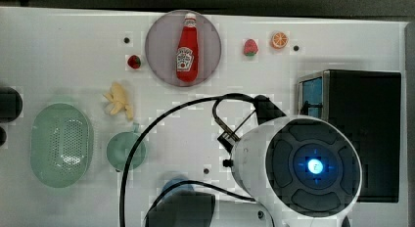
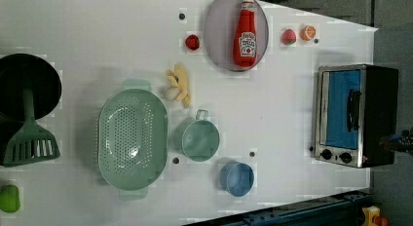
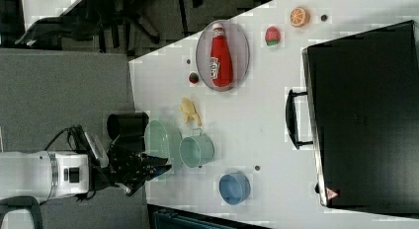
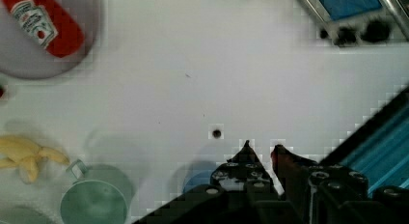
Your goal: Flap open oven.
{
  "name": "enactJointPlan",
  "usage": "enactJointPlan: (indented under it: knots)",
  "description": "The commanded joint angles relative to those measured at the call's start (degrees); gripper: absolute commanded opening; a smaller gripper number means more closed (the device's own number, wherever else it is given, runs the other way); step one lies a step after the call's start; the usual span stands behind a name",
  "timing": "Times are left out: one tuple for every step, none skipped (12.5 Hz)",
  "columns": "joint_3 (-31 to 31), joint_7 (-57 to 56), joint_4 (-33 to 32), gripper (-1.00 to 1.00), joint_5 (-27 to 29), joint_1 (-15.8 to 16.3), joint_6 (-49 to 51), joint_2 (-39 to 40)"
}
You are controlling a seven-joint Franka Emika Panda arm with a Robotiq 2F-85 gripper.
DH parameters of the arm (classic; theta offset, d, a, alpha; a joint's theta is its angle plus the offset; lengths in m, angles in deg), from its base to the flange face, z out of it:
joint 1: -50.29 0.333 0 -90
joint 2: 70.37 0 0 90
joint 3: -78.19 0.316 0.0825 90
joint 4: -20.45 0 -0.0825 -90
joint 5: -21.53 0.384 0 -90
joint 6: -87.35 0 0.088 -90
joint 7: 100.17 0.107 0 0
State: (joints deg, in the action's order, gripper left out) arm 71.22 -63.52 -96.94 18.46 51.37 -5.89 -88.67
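Oven [image 2: 355,116] | at 3 o'clock on the table [image 2: 272,114] in the left view, glass door shut, bar handle [image 2: 354,110] free | gripper [image 4: 260,147] high above the table, fingertips nearly together on nothing | judged: narrowed for hooking the handle, approach pending

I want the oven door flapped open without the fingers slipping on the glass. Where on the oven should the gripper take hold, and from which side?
Best bet is the dark bar handle on the oven, approached from the glass-door side, the left view's left. The bar stands off the blue glass, as the right view shows, so fingers can likely close across it.
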Motion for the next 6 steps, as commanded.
enactJointPlan:
  knots:
    - [-2.6,-15.1,-1.3,-0.65,-2.1,-1.1,-6.6,0.2]
    - [-3.8,-19.6,-2.6,-0.65,-2.3,-1.2,-9.6,0.4]
    - [-5.1,-23.5,-4.0,-0.65,-2.3,-1.2,-12.3,0.5]
    - [-6.3,-26.9,-5.4,-0.65,-2.3,-1.2,-14.5,0.6]
    - [-7.6,-29.7,-6.7,-0.65,-2.3,-1.3,-16.4,0.8]
    - [-8.8,-32.2,-7.8,-0.65,-2.4,-1.3,-17.9,1.2]
